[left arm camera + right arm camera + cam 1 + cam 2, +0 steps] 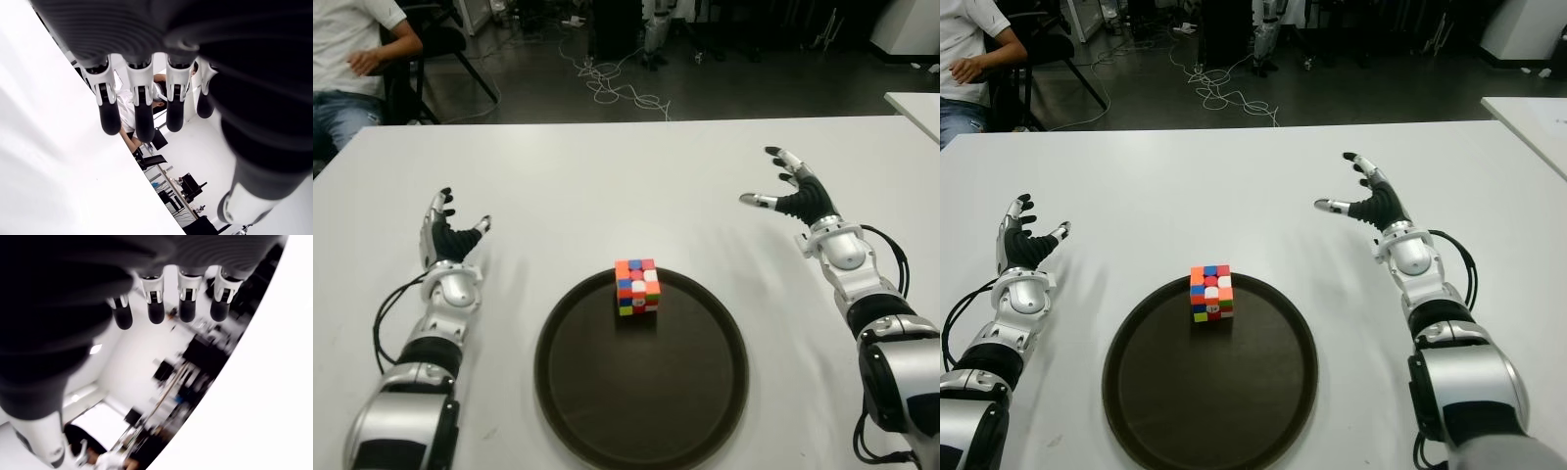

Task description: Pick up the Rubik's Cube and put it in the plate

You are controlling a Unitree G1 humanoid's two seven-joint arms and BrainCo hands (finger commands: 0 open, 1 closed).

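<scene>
One plate (578, 411), dark and round, sits nearest on the white counter (636, 186), its near rim close to the counter's front edge. One cube (637, 287) stands inside the plate on the far part of it, just in from the far rim, upright, touching neither hand. Two hands, one each side of the plate, both apart from it. Left hand (445, 238) shows left of the plate, fingers (138, 111) spread and straight, holding nothing. Right hand (793, 191) shows right of and farther back than the plate, raised, fingers (155, 308) spread open, empty. Bare counter all around the plate, widest behind the cube up to the far edge. Past that edge: dark floor with one tangle of white cable (612, 83), one seated person (352, 59) at far left, corner of a second white table (915, 103) at far right
</scene>
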